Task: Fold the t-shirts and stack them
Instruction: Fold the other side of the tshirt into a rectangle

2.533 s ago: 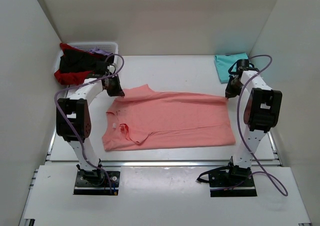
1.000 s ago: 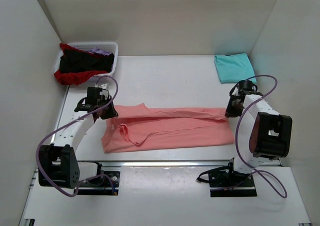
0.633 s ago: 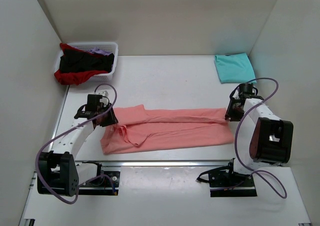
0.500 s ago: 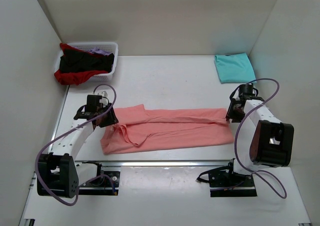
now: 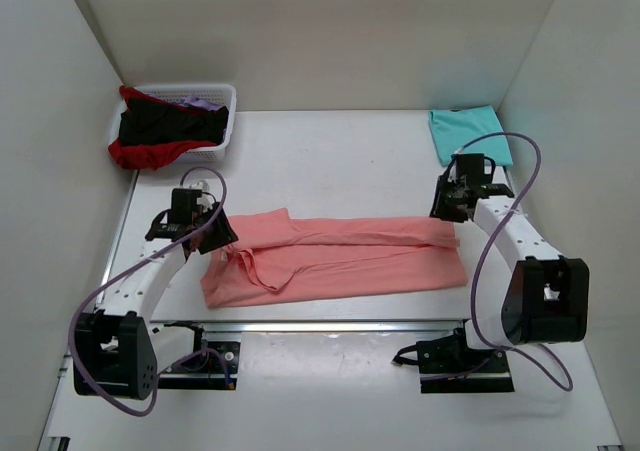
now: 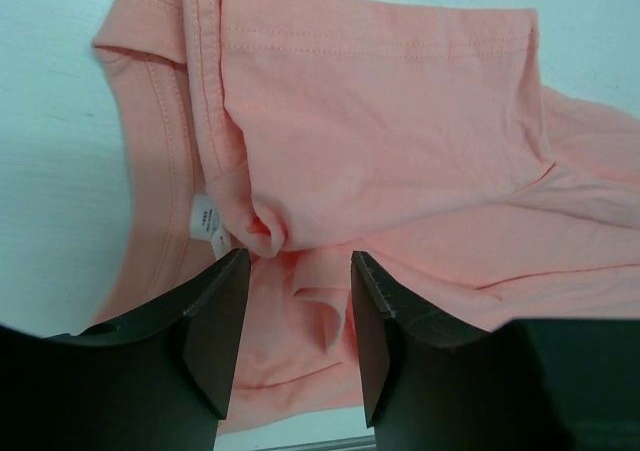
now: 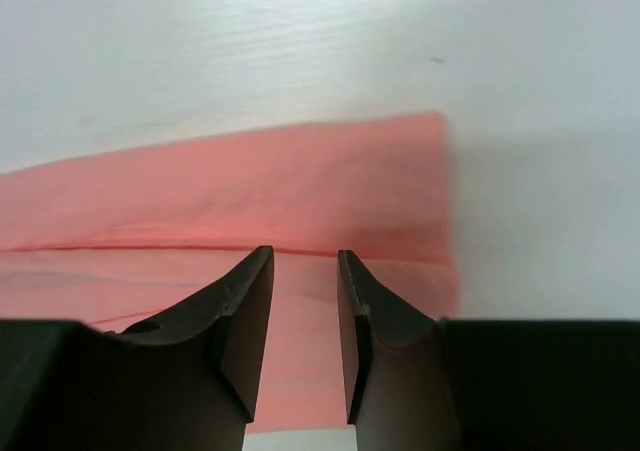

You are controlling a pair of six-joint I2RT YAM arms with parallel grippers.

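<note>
A salmon-pink t-shirt point(image 5: 340, 256) lies on the white table, its far long edge folded over toward the near side. My left gripper point(image 5: 215, 239) hangs open over the shirt's collar end point(image 6: 380, 151), nothing between its fingers point(image 6: 215, 331). My right gripper point(image 5: 447, 211) is open just above the shirt's right end point(image 7: 250, 201), holding nothing. A folded turquoise t-shirt point(image 5: 468, 134) lies at the far right corner. Black, red and lilac t-shirts point(image 5: 160, 131) fill the basket.
The white slatted basket point(image 5: 222, 121) stands at the far left. White walls close in the table on the left, back and right. The table's near edge point(image 5: 330, 324) runs just below the pink shirt.
Both grippers carried the shirt's far edge toward the near side, folding it, then opened and let go. The right gripper has since lifted back from the shirt's end.
</note>
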